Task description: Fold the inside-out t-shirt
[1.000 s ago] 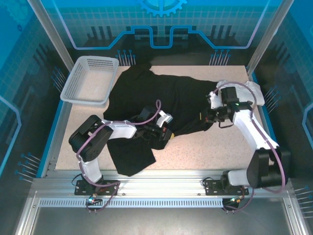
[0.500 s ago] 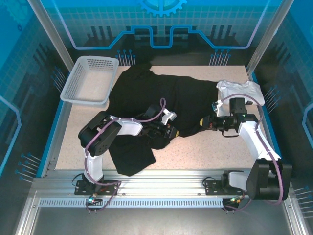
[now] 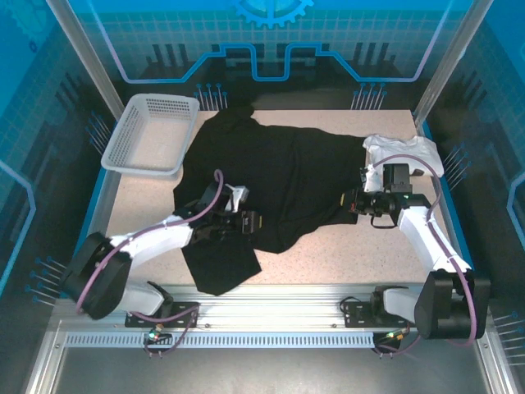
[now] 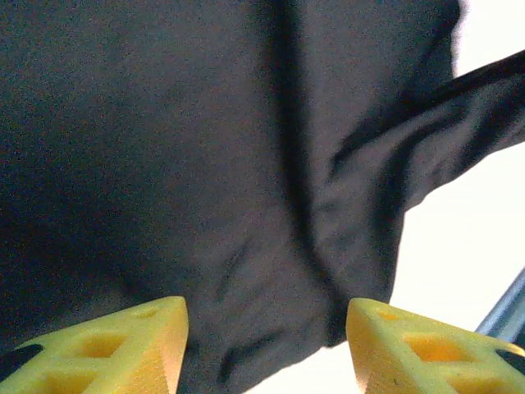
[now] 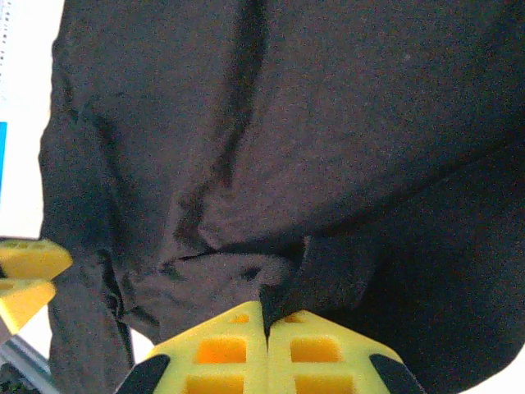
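Now, with our left gripper (image 4: 267, 336) spread wide just above the black t-shirt (image 3: 287, 172) and our right gripper (image 5: 267, 316) clenched on its near edge, we should draw that edge taut before folding.

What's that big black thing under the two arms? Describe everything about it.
A black t-shirt of soft matte cloth, spread creased across the speckled table, not yet folded. One flap runs toward the near edge; the far end lies beside the white basket. The right gripper, jaws shut, pinches a fold at its right edge; the left gripper sits over it, jaws apart.
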